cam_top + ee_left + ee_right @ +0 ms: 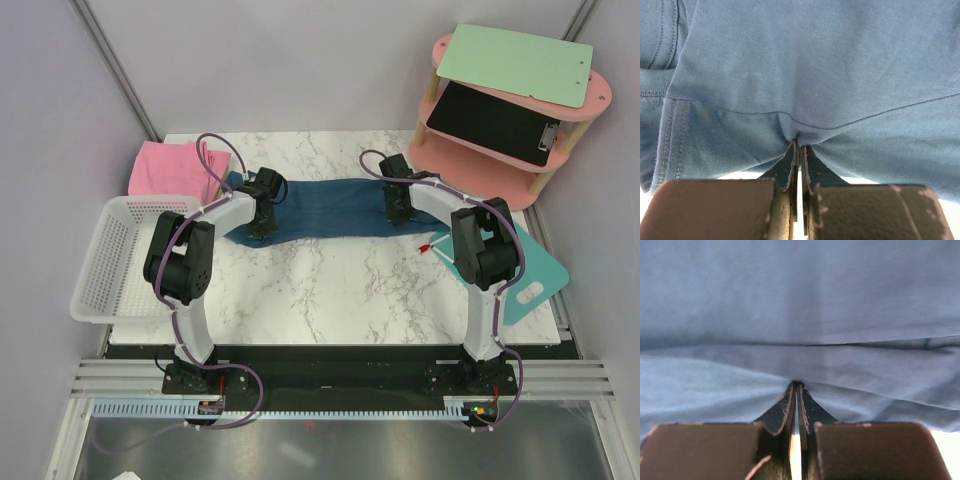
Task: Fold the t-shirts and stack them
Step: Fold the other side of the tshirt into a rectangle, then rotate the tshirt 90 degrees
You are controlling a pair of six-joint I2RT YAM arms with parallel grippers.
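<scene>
Pale lavender walls [60, 90] are closing in the scene, with a grey metal post [115, 65] slanting across the left one. A white marble worktop [330, 290] is lying under soft, even light. A pink three-tier shelf [598, 98] (oval, on wooden legs) is standing at its far right corner, carrying a mint clipboard [515, 62] above a black clipboard [495, 125].

teal t-shirt [330, 208] outstretched, pink t-shirt [168, 168] folded

Overhead camera looks down on the whole desk [330, 280]; two wrist cameras press close — all share the dark teal t-shirt [330, 205].
</scene>
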